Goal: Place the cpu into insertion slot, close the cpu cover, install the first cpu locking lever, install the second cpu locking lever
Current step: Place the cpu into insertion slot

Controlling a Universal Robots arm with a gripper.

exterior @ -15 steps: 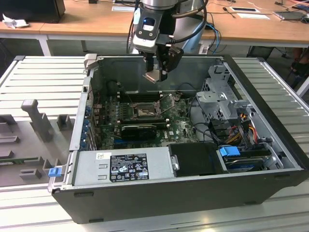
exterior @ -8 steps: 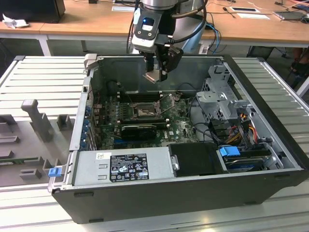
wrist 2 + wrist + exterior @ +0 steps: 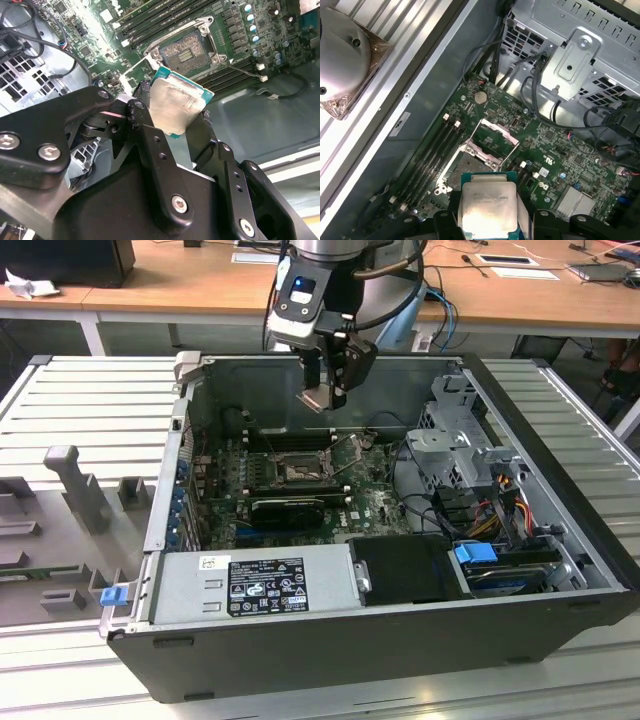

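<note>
Second wrist view: my gripper point(image 3: 175, 114) is pinching the cpu point(image 3: 179, 97) by two opposite edges, hanging above the bare insertion slot point(image 3: 186, 50), well apart. My judgement: I am wanting chip level, edges squared to slot, no forcing.

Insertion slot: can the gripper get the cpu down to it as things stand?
Probably yes. The gripper holds the cpu above the open case; the insertion slot lies exposed, its cpu cover swung back, and nothing lies across it.
</note>
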